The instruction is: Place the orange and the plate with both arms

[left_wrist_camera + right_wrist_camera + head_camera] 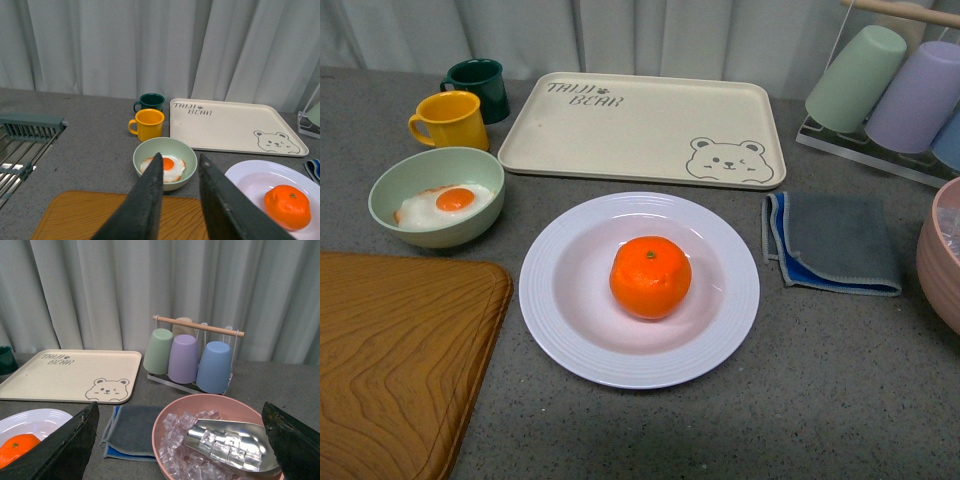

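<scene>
One orange (651,277) sits in the middle of one plate (542,300).

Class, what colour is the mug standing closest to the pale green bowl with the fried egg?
The mug is yellow, and it shows clearest in the front view.

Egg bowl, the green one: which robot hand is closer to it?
Left. The left gripper hovers just short of the green bowl; the right gripper is over the pink ice bowl, beyond the plate.
</scene>
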Controlling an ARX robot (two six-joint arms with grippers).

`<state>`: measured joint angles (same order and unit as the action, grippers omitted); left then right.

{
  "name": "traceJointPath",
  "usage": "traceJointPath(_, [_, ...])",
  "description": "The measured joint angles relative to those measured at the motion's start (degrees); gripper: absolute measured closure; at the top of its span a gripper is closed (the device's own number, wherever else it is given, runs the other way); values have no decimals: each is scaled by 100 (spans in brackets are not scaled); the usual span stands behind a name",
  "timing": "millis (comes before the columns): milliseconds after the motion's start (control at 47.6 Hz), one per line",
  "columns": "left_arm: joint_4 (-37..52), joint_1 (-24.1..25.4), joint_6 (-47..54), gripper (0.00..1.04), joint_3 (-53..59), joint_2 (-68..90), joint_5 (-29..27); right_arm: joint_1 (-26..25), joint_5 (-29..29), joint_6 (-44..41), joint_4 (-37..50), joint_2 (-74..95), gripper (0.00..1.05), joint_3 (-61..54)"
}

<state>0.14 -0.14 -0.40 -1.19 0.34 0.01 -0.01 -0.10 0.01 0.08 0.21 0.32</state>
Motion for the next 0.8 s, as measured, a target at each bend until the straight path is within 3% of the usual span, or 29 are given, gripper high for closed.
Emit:
traceJointPath(63, [-2, 0, -2, 65, 0, -2, 0, 0, 0, 2, 0, 0, 9, 0])
traceJointPath(210, [-4, 0, 0, 41, 0, -9, 0, 0, 0, 2, 0, 0, 9, 0])
traceJointPath(378, [-7, 0, 0, 6, 0, -9, 0, 0, 0, 2, 0, 0, 9, 0])
traceJointPath(797, [-9, 0, 13, 7, 0, -9, 0, 0, 0, 0, 0, 0, 9, 0])
